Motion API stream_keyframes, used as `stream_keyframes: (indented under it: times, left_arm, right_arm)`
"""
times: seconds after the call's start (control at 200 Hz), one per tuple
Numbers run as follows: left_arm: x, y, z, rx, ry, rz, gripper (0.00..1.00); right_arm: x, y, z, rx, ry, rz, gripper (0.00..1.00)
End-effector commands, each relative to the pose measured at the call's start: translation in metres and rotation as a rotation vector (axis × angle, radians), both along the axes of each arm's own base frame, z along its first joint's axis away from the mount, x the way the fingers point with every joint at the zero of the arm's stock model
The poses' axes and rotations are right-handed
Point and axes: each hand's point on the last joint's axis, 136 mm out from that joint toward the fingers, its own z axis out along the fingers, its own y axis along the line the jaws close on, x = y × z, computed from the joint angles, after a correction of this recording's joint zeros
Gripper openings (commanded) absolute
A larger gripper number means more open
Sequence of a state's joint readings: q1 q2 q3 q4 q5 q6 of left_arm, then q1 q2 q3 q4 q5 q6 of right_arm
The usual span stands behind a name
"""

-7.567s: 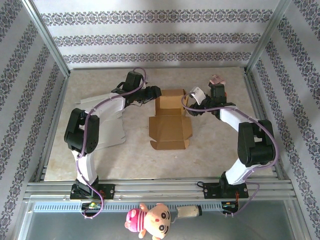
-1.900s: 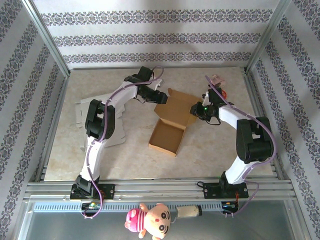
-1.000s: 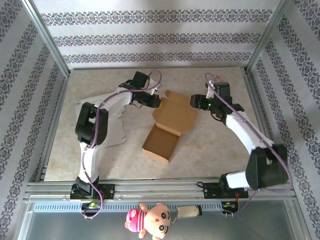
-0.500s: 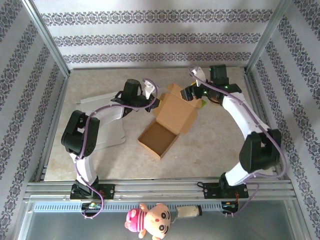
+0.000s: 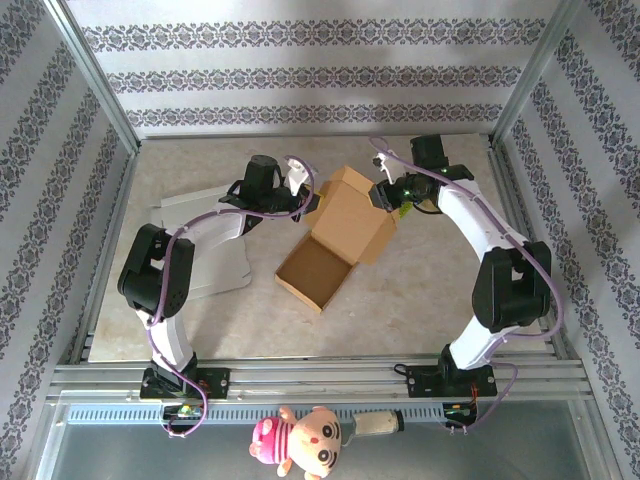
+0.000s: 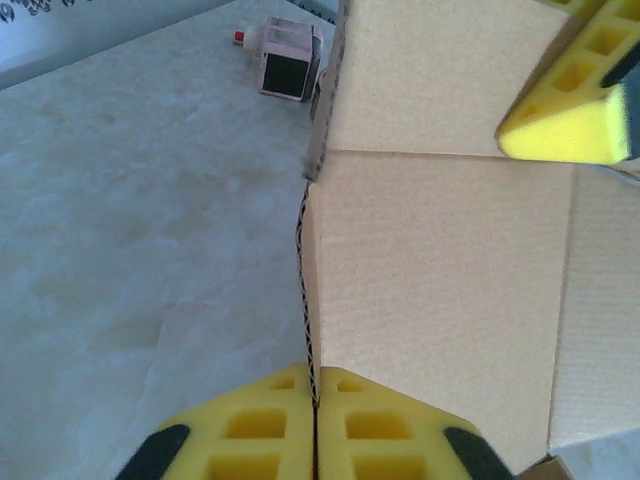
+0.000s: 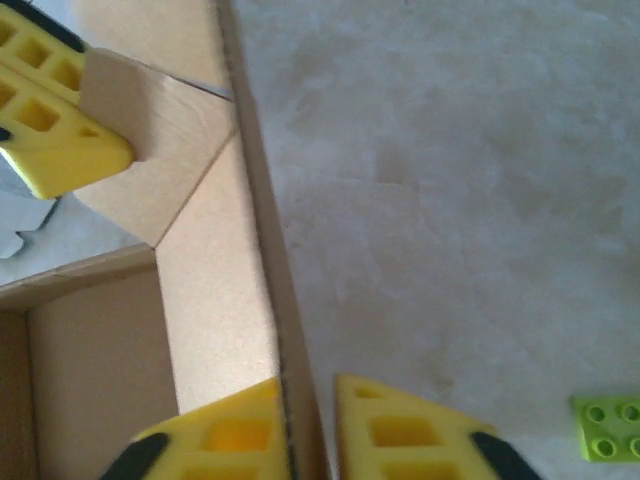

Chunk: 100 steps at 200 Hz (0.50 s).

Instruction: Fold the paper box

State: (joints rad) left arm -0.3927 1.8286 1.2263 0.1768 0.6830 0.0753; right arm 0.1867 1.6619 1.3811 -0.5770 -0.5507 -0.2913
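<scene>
Fingers of the left gripper (image 6: pixel 314 388) press together on a thin cardboard edge of the paper box (image 5: pixel 335 238), at the bottom of the left wrist frame. The right gripper (image 7: pixel 305 395) is closing on a side wall of the box between its yellow pads, low in its own frame. From above, the left arm rises from lower left, bends at mid left and lies across toward the box's upper left flap. The right arm climbs from lower right, its elbow at mid right, and its wrist curls back left onto the upper right flap. The box sits mid-frame on the table (image 5: pixel 430 290), turned diagonally, with its open tray toward lower left and the lid panel toward upper right. In the earliest frame it lay square to the table edges; since then it has swung round and shifted slightly left. A second ago the right elbow hung lower in the frame.
</scene>
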Motion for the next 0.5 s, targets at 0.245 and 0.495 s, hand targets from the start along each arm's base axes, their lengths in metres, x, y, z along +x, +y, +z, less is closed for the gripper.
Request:
stream_keyframes:
  times: [0.245,0.495]
  left_arm:
    - [-0.018,0.029,0.028,0.205,-0.133,0.025,0.5]
    - [-0.034,0.051,0.023,0.379,-0.208,-0.004,0.57]
  right_arm:
    - [-0.024,0.015,0.054,-0.307,-0.4,0.227,0.07]
    - [-0.039,0.041,0.046,-0.604,-0.643,0.518,0.04]
